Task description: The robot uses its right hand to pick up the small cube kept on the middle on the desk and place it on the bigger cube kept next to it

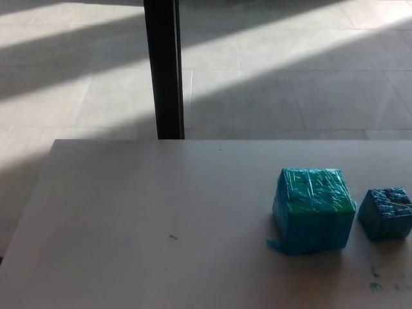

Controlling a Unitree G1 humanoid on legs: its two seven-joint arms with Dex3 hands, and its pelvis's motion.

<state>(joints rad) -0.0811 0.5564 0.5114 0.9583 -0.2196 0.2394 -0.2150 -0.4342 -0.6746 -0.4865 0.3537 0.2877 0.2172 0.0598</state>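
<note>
big cube (pixel 314 209) on desk (pixel 129 225), small cube (pixel 386 213) just right, apart

**Desk Layout**

The bigger cube (pixel 313 210) sits on the desk (pixel 161 244), toward its right side. The small cube (pixel 385 213) sits on the desk just beside it, to its right, near the picture's right edge; a narrow gap separates them. Behind the desk's far edge, a post (pixel 165 67) stands upright on the floor (pixel 290 77).

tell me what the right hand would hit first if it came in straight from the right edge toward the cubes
No hand shows, so its heading can't be read. Coming in from the right edge, it would likely meet the small cube first, before the big cube.
</note>
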